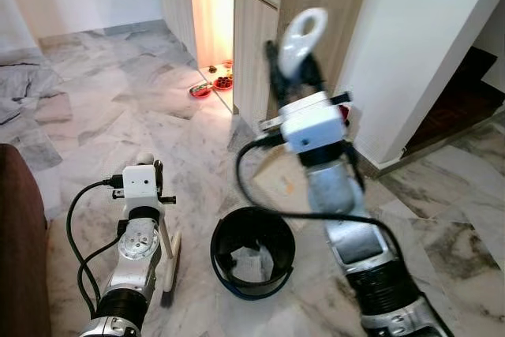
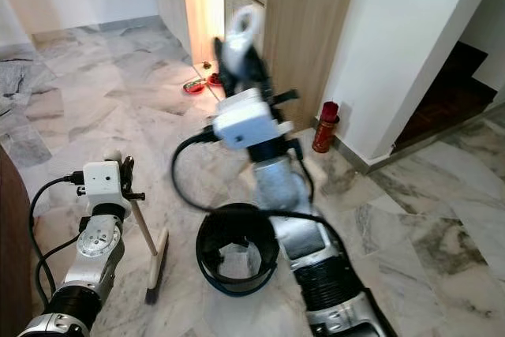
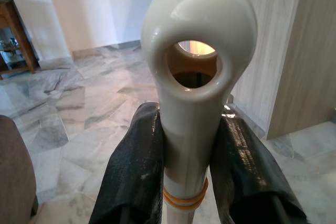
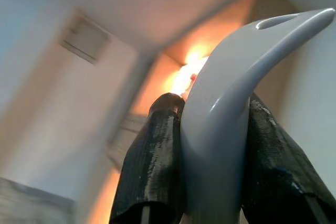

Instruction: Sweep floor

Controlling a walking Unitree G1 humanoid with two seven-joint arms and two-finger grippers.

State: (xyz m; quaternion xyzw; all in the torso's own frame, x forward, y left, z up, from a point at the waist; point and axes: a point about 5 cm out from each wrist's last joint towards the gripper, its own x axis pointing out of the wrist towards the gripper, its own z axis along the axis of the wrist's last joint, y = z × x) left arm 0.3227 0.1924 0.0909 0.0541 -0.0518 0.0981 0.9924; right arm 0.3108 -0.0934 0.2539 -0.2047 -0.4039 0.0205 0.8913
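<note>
1. Key relation first: both tools are already in hand, so it comes down to how they sit against each other. The left gripper [image 3: 184,182] has its two black fingers pressed onto the cream handle of a small broom [image 2: 155,262], just under the loop at the top. The stick runs down and a bit toward the robot's right, with the bristle head resting on the floor [image 1: 118,108] just beside the black bucket.

2. The right gripper [image 4: 210,182] is pinching a pale grey handle [image 1: 300,41] that sticks up above the wrist, with the fingers closed tight on both sides. It looks like the dustpan's handle, though motion blur makes the join hard to trace.

3. The black bucket sits low between the two arms, mouth up. The broom head is on its left side, so I'd guess any sweep runs left to right into the dustpan.

4. Surface is glossy marble tile, hard and slick, so dust should slide easily.

5. Room: wooden cabinet wall [image 1: 260,45] ahead with a lit niche, red bowls [image 1: 211,86] at its foot, a red can [image 2: 324,126] by the white wall, and a brown sofa edge [image 1: 20,242] on the robot's left.
</note>
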